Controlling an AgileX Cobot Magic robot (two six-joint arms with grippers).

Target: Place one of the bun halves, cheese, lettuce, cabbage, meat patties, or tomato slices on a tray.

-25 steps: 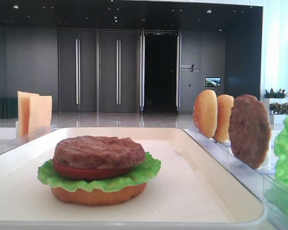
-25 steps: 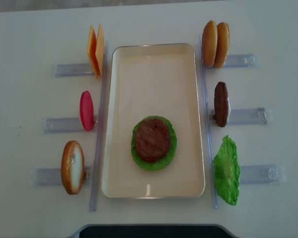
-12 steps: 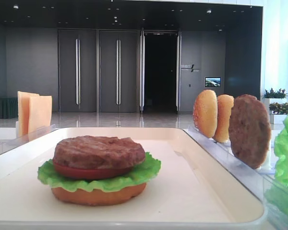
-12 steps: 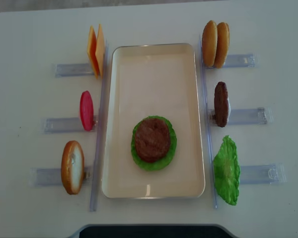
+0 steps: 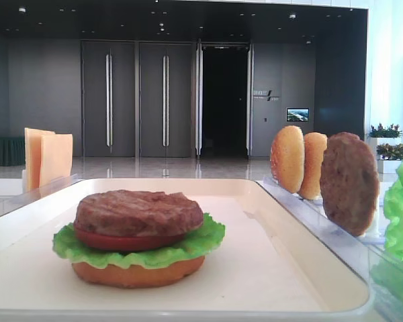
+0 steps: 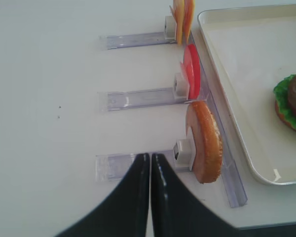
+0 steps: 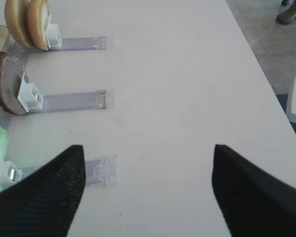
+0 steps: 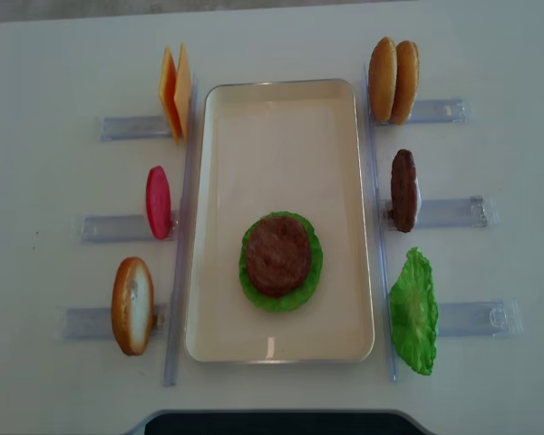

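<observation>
Presently the right end effector [image 7: 148, 192] hangs with fingers spread wide, empty, above bare bench [image 7: 177, 89]; the racked meat patty [image 7: 4, 91] and bun halves [image 7: 27, 22] stand ahead to its left. Left end effector [image 6: 150, 163], fingers pressed together, hovers high above the bench; the tray [image 8: 281, 109] lies beyond to its right, carrying the stacked patty [image 8: 277, 255] on lettuce [image 8: 301, 294].

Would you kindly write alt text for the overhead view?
A cream tray holds a stacked bun, lettuce and meat patty. Clear racks beside it hold cheese, tomato, bun halves, a patty and lettuce.
</observation>
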